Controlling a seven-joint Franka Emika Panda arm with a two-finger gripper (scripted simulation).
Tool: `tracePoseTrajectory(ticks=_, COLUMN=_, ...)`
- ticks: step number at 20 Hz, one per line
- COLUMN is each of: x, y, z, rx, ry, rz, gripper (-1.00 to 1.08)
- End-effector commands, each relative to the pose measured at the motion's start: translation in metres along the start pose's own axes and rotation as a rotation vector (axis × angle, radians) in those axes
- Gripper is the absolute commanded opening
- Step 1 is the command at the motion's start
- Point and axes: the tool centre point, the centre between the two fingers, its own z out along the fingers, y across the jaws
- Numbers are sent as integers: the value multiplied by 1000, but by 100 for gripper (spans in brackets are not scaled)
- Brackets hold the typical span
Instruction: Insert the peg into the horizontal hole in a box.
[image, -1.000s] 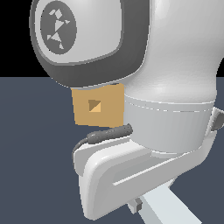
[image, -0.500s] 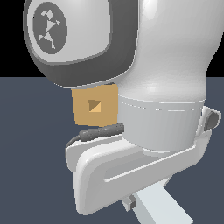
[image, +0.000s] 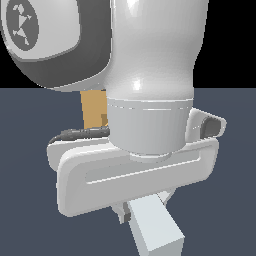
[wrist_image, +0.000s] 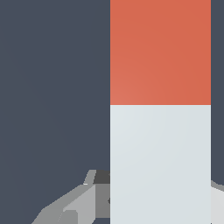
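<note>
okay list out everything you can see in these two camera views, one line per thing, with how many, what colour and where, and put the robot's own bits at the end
peg: one, red end and pale grey-white part, filling much of the wrist view; its pale end pokes out below the gripper in the exterior view.
box: one, tan-orange, behind the arm in the exterior view, mostly hidden; only part of its hole can be seen.
floor: one, dark blue-grey, under everything.
arm: one, white with grey trim, filling most of the exterior view.
cable: one, dark grey, on the arm's wrist just below the box in the exterior view.
gripper: one, white and grey, at the bottom of the exterior view, around the peg; a firm grip cannot be confirmed.
</note>
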Motion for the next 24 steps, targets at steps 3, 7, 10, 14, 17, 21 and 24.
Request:
tracePoseTrajectory(ticks=3, x=17, y=-16, z=-10, rx=-4, ry=-2, rz=73, gripper=-100)
tracePoseTrajectory(ticks=7, x=36, y=-31, z=-17, rx=-4, ry=-2, rz=148, gripper=-100)
tracePoseTrajectory(ticks=10, x=52, y=-43, z=-23, rx=-4, ry=-1, rz=209, gripper=-100)
tracePoseTrajectory(ticks=14, x=75, y=-57, z=-32, rx=-5, ry=-1, rz=291, gripper=-100)
tracePoseTrajectory(ticks=17, x=91, y=-65, z=-37, rx=-5, ry=-1, rz=346, gripper=-100)
tracePoseTrajectory(ticks=21, x=110, y=-72, z=-44, rx=-5, ry=-1, rz=408, gripper=-100)
tracePoseTrajectory(ticks=24, x=122, y=-76, z=-47, rx=-5, ry=-1, rz=444, gripper=-100)
